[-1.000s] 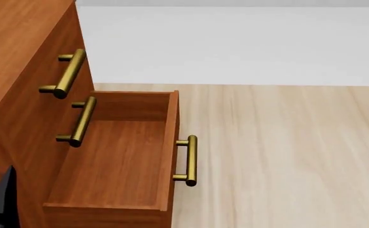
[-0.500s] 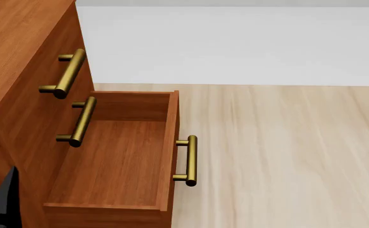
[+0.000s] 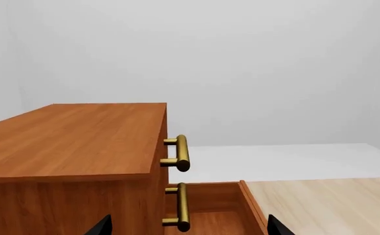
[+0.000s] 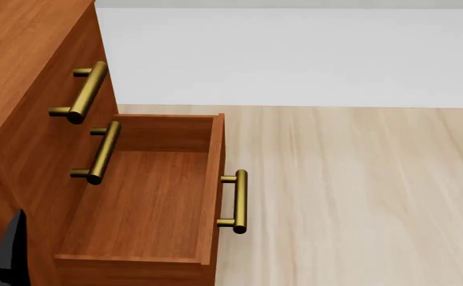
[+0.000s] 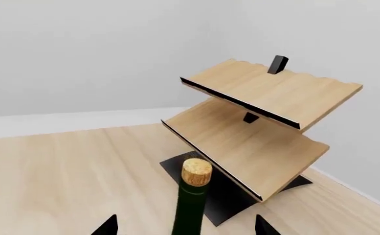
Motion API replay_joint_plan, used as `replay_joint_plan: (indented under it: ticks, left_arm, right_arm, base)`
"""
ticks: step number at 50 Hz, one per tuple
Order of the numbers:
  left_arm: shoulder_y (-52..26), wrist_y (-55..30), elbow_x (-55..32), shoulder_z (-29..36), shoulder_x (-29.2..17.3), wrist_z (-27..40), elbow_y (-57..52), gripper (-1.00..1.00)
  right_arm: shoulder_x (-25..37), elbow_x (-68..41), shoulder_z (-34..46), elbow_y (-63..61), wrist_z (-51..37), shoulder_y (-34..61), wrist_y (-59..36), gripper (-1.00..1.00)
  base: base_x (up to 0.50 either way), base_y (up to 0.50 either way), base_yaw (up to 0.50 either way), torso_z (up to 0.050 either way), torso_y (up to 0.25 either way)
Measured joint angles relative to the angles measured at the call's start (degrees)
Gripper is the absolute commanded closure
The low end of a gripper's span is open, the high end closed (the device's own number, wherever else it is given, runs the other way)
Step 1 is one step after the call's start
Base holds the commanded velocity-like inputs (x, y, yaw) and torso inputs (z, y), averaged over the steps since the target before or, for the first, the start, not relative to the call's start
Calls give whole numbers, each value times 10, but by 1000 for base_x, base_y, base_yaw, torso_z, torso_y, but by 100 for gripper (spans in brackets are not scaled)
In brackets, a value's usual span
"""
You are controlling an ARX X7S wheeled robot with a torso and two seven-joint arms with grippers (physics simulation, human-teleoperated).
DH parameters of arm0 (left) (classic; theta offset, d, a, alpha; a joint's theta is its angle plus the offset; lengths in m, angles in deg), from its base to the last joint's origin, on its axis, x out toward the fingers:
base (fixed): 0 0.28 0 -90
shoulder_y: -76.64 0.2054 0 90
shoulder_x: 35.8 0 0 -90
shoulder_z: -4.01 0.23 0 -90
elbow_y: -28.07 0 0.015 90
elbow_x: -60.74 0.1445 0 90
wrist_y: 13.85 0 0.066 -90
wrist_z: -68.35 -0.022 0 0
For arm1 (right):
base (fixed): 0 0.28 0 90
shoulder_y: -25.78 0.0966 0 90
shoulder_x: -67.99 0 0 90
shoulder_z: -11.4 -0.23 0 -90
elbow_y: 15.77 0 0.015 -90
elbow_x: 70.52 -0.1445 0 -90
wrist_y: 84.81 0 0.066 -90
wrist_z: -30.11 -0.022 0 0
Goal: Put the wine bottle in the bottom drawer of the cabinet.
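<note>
The wine bottle [image 5: 191, 196] stands upright between the two dark tips of the right gripper [image 5: 184, 225], cork uppermost; those tips sit well apart on either side of the neck, and whether they actually clamp the glass lower down I cannot tell, since the contact lies below the frame. Beyond it, the pale wooden rack [image 5: 261, 122] stands on its black base on the table. The left gripper [image 3: 184, 226] hangs spread and empty before the cabinet [image 4: 24, 107], whose bottom drawer [image 4: 148, 196] is pulled out, nothing inside.

One cabinet [image 4: 24, 89], three drawers, one wine bottle [image 5: 191, 205], one rack [image 5: 261, 127].
</note>
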Motion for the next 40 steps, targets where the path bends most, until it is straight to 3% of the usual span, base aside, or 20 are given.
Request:
replay_joint_plan:
  ticks: [40]
  left_arm:
    - [6,-1,-4,-4,14,-3,7,-100]
  right_arm:
    - [-28,-52,-6,82,91,72,-37,-100]
  base:
    - [0,0,0,0,0]
